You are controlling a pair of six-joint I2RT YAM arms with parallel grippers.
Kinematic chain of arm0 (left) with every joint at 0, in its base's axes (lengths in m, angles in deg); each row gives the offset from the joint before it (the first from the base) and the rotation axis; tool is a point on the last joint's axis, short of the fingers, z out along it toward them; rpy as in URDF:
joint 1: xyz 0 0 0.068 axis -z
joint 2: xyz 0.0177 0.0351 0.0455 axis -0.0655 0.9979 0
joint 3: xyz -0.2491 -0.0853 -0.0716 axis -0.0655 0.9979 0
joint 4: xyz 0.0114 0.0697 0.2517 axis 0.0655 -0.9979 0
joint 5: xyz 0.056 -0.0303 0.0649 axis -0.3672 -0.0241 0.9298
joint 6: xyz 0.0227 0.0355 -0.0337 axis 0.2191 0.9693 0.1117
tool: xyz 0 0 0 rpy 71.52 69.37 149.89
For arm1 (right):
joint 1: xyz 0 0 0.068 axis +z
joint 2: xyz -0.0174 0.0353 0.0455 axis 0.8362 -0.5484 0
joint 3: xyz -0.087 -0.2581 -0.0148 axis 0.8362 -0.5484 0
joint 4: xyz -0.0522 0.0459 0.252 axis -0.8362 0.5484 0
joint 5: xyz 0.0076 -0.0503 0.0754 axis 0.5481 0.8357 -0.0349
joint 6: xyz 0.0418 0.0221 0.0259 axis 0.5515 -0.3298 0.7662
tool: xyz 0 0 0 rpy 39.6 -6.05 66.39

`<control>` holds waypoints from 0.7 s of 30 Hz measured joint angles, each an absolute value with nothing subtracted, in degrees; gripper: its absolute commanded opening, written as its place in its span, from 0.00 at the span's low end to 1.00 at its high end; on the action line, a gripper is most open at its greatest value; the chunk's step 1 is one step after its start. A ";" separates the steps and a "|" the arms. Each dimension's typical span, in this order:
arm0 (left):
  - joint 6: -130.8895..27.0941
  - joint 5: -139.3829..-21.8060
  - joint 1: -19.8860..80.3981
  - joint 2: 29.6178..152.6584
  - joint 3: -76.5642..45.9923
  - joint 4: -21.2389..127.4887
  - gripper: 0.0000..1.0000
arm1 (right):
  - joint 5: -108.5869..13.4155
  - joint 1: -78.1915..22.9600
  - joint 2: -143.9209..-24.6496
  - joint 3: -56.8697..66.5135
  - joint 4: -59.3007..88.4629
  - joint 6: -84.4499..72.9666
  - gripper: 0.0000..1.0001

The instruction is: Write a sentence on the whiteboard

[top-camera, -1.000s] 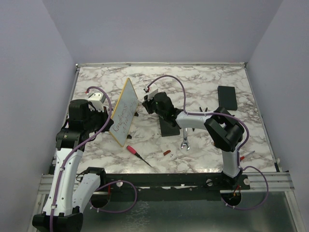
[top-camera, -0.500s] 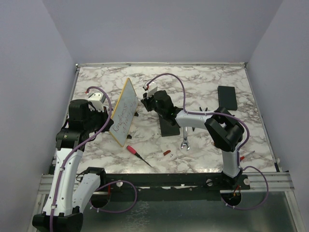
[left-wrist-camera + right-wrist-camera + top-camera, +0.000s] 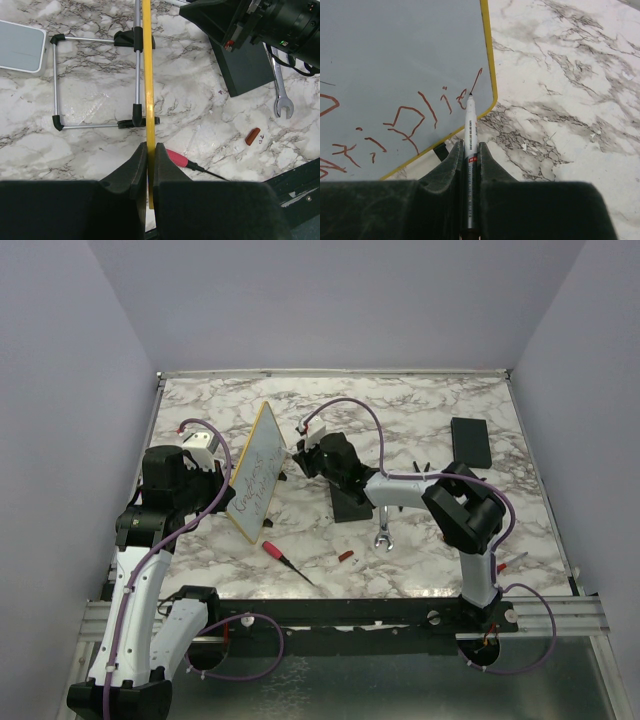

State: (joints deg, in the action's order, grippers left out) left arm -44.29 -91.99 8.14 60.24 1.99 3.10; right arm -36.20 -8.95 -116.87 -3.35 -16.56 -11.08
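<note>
The right pincer [image 3: 469, 150], clamped on the marker [image 3: 470, 122], has shifted slightly at the whiteboard [image 3: 395, 50] corner; the sentence [image 3: 410, 117] looks nearly finished; the left pincer [image 3: 148, 150] grips the frame

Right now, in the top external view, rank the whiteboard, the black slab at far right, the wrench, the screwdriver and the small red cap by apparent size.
1. whiteboard, even seen at a slant
2. black slab
3. screwdriver
4. wrench, shorter in view
5. small red cap
</note>
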 measured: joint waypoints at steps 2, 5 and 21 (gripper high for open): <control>-44.29 -91.97 8.14 60.24 1.99 3.10 0.00 | -36.20 -8.82 -116.89 -3.44 -16.52 -11.10 0.01; -44.29 -91.97 8.14 60.24 1.99 3.10 0.00 | -36.00 -8.78 -116.89 -3.44 -16.45 -11.08 0.00; -44.29 -91.97 8.14 60.24 1.99 3.10 0.00 | -32.31 -8.73 -118.07 -0.57 -15.95 -10.82 0.01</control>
